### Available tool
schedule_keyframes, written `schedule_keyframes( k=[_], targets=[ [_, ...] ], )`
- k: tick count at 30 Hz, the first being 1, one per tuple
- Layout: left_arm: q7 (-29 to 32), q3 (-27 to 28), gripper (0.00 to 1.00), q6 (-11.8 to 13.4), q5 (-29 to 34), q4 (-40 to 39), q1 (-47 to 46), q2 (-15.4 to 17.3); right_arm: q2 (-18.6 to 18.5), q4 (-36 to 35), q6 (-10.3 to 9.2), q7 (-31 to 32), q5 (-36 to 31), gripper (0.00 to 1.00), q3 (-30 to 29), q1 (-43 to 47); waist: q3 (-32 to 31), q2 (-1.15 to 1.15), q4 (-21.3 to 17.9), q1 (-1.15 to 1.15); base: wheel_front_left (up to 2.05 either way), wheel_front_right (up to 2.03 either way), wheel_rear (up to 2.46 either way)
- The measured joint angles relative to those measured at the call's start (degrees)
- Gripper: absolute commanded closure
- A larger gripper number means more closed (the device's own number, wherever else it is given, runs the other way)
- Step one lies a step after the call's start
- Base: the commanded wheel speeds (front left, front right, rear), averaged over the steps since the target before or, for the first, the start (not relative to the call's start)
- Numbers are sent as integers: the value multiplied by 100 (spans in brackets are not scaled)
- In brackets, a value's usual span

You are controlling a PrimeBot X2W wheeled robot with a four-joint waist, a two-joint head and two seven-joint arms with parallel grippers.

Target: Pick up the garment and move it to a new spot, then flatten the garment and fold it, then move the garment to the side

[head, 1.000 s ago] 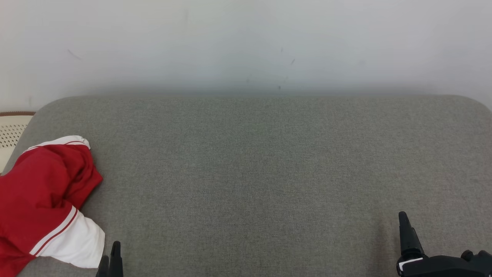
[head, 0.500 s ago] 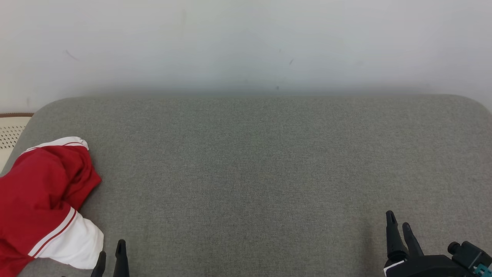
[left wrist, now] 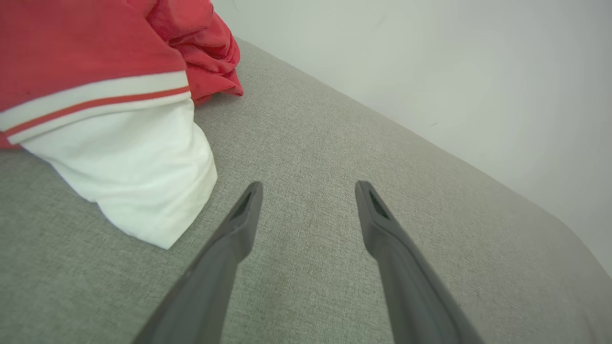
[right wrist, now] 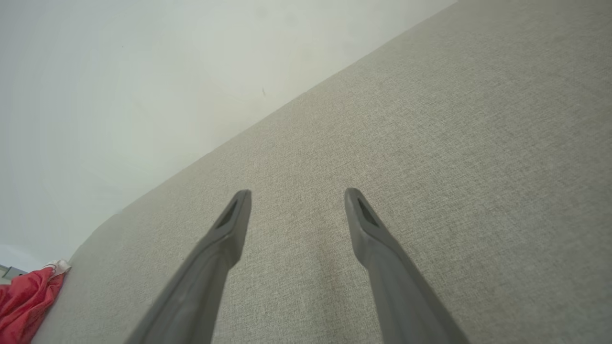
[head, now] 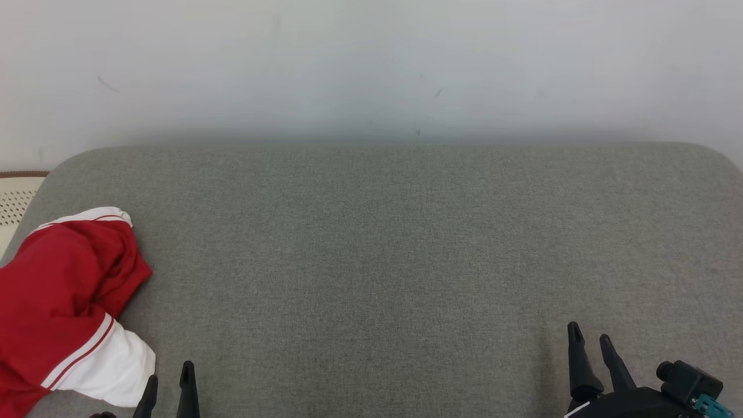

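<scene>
A crumpled red garment (head: 58, 302) with white bands lies bunched at the left edge of the grey bench (head: 383, 244), toward the near left corner, with a white cuff resting on the fabric. The left gripper (head: 169, 372) is at the near edge just beside that cuff, not touching it, with its fingers spread and empty. The right gripper (head: 588, 332) is by the near right corner, well apart from the garment, fingers also spread over bare fabric. A pale wall (head: 371, 64) rises behind the far edge.

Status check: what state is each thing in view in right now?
garment: crumpled heap at the left end of the grey cushion, not held.
left gripper: open, empty, beside the garment, not touching it.
right gripper: open, empty, over bare cushion.
</scene>
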Motion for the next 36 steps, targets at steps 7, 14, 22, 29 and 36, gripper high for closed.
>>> schedule_keyframes(
  k=[7,14,22,29,36],
  targets=[
    [-100,-8,0,53,393,-14,-4,16,-1,112,0,-108,-392,0,90,-9,15,0,-19,0,0,0,0],
    [-197,-11,0,102,770,-26,-3,14,-5,125,0,-210,-760,0,154,-12,8,0,-22,0,0,0,0],
    [-298,8,0,110,1201,-26,-3,15,-7,115,0,-316,-1209,0,198,-12,27,0,-27,0,0,0,0],
    [-378,10,0,143,1559,-30,-3,8,-9,124,0,-397,-1560,0,248,-12,48,0,-50,0,0,0,0],
    [-452,4,0,157,1914,-65,-3,-11,-29,40,0,-486,-1927,0,242,-11,56,0,-71,0,0,0,0]
  ],
)
